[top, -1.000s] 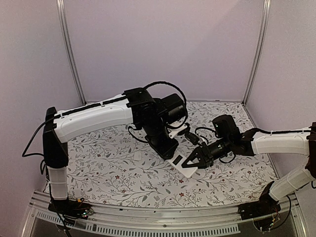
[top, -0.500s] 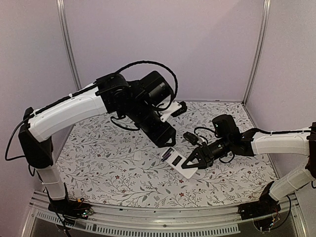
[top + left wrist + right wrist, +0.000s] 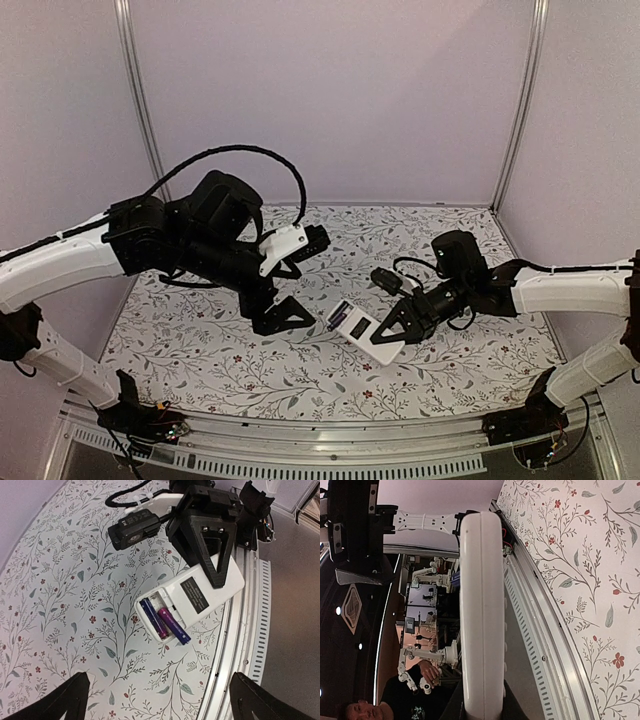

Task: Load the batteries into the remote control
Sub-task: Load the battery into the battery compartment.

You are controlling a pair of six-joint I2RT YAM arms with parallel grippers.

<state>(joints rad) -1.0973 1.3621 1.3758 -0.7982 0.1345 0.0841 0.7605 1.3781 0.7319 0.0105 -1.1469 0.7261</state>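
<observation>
Right gripper (image 3: 397, 325) is clamped on 1 end of the remote (image 3: 200, 592), holding it back-up near the middle of the table (image 3: 200, 340). In its open recess lies 1 battery, blue, and another, purple, sticks out askew over the edge. The right wrist view shows only the remote's white edge, and the recess is hidden there. Left gripper (image 3: 300, 278) hangs spread wide and empty, left of the remote and apart from it, with its camera facing the recess.
</observation>
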